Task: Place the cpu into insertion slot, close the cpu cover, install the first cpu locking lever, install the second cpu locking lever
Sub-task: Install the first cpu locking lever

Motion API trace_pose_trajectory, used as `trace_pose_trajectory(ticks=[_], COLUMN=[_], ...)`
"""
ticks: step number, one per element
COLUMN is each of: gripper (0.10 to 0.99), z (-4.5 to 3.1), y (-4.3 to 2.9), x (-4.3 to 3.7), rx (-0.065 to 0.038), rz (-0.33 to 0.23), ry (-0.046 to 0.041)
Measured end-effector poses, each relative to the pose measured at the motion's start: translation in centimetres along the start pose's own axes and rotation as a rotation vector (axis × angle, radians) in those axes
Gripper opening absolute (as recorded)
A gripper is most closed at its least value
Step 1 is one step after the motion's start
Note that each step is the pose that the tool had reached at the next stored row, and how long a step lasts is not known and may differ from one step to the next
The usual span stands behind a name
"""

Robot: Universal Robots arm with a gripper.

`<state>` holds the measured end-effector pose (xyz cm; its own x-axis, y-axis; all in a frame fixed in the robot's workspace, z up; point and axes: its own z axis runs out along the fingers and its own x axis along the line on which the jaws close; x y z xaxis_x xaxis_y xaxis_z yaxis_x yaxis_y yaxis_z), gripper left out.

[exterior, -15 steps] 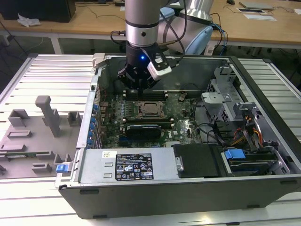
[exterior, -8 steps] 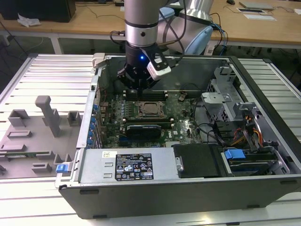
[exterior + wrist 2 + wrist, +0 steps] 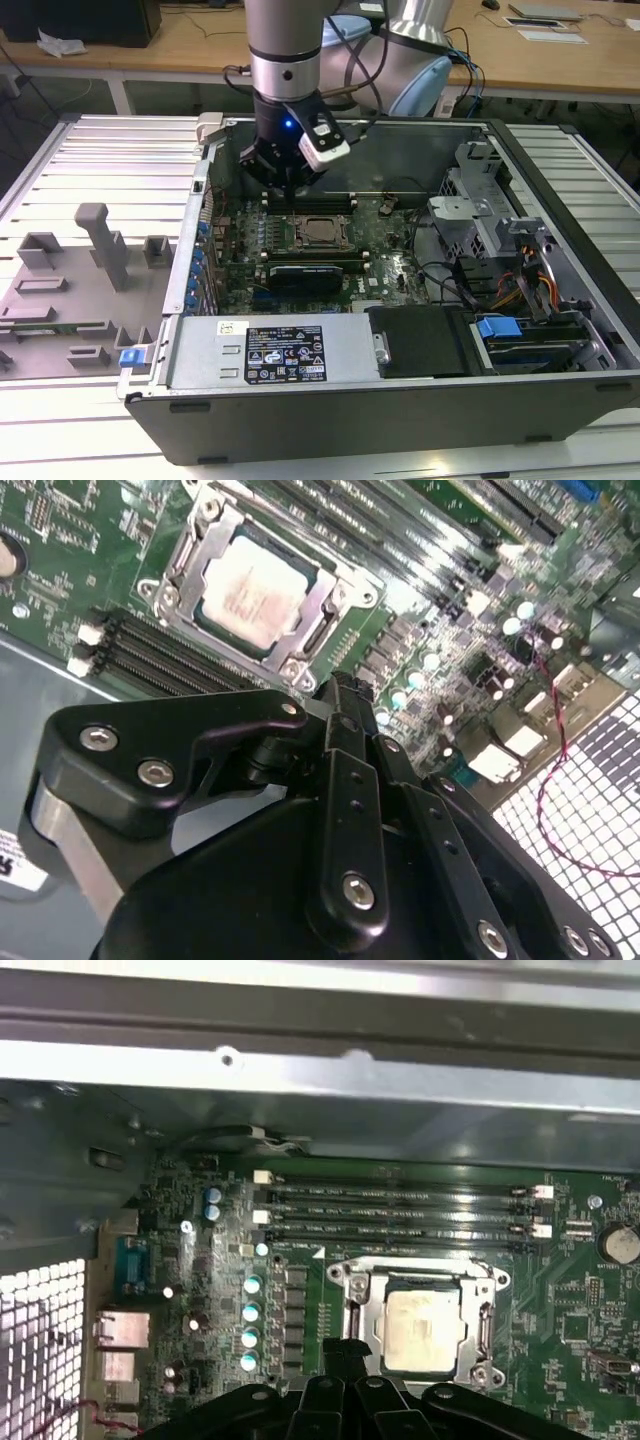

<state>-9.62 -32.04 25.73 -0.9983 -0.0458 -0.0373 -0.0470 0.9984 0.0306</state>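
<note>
Fixtures on a grey tray [image 3: 70, 290] sit at the exterior view's left, well apart from the work. Next comes the open computer case [image 3: 200, 210], with the motherboard [image 3: 240, 255] lying flat inside it. My gripper [image 3: 290, 195] hangs over the board just beside the socket, and in both wrist views its tips [image 3: 340, 690] [image 3: 345, 1345] are drawn together with nothing between them.

Right of that is the cpu [image 3: 320, 232], already seated in the socket with its pale metal top facing up [image 3: 250, 590] [image 3: 425, 1330]. The cpu cover [image 3: 190, 560] frames it, and it seems to lie down flat over the chip's rim, though from these angles I can't be sure it is fully home.

I judge the chip to be light, stiff and thin, with a delicate underside. If it needed handling, I would take it only by two opposite edges and never slide it. The cover looks like thin springy sheet metal, best pushed at its free edge, away from the hinge.

Furthest right stands the drive cage [image 3: 480, 200], with cables beside it.
</note>
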Motion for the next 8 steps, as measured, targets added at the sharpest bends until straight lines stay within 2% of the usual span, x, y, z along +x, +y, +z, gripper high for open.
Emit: trace_pose_trajectory(ticks=[2, 4, 5, 7, 8], gripper=[0.106, 0.106, 0.106, 0.106, 0.106], z=[0.0, 0.01, 0.01, 0.01, 0.01], y=[0.01, 0.04, 0.05, 0.05, 0.06], x=[0.33, 0.79, 0.99, 1.18, 1.28], rx=[-0.015, -0.037, -0.051, -0.073, -0.091], rz=[0.0, 0.001, 0.001, 0.002, 0.003], ry=[-0.0053, -0.0109, -0.0136, -0.0174, -0.0207])
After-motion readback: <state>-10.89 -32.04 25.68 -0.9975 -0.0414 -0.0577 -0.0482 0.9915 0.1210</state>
